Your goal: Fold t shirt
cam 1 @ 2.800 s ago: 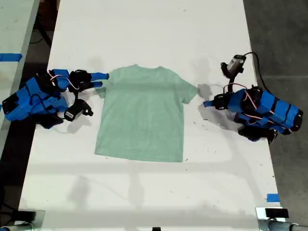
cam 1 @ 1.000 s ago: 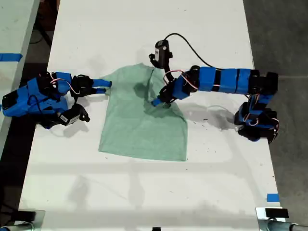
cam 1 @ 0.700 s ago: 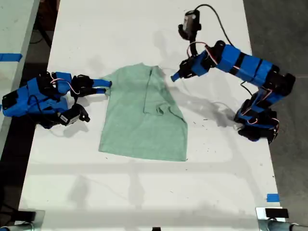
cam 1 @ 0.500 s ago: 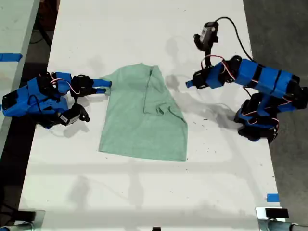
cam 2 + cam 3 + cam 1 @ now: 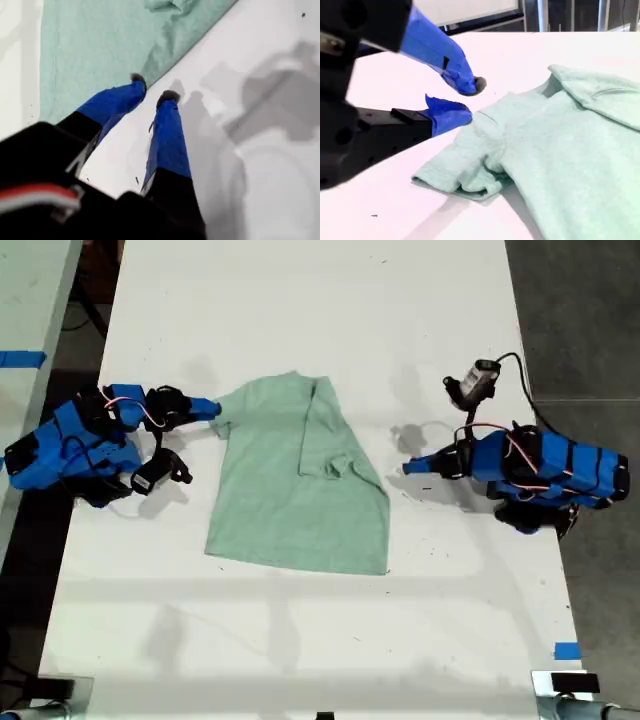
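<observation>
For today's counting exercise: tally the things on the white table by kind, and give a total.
Pale mint-green t-shirts: 1
Blue robot arms, ending in my first gripper and my second gripper: 2
Total: 3

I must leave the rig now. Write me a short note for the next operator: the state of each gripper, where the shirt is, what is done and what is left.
My first gripper: slightly open, empty, beside the t shirt at the exterior view's right.
My second gripper: slightly open, empty, at the flat sleeve.
T shirt: spread on the white table.
Done: one sleeve folded inward over the body.
Left: the other sleeve, then the remaining body folds.
</observation>
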{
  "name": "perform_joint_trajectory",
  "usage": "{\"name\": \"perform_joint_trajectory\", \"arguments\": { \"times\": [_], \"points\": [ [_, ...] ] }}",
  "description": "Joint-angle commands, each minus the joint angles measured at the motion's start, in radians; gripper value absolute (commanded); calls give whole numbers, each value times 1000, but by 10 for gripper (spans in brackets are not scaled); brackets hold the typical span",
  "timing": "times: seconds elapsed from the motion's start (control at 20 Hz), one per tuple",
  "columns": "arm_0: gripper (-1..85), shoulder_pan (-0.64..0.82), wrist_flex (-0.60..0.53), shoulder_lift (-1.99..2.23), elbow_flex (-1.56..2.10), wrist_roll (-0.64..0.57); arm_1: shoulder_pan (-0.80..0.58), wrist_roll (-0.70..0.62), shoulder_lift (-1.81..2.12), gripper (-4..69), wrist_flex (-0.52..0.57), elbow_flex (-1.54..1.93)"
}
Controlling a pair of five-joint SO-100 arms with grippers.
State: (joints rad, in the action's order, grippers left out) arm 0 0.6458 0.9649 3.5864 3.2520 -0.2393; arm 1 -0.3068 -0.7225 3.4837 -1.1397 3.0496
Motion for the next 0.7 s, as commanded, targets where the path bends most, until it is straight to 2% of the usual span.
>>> {"name": "perform_joint_trajectory", "arguments": {
  "times": [0.0,0.2,0.65],
  "points": [
    [36,12,-14,9,38,-37,-44,91,23,150,-83,57],
    [35,-92,-51,11,38,-81,-14,147,23,186,-106,60],
    [36,-75,-49,11,38,-84,-26,161,23,189,-118,60]
  ]
}}
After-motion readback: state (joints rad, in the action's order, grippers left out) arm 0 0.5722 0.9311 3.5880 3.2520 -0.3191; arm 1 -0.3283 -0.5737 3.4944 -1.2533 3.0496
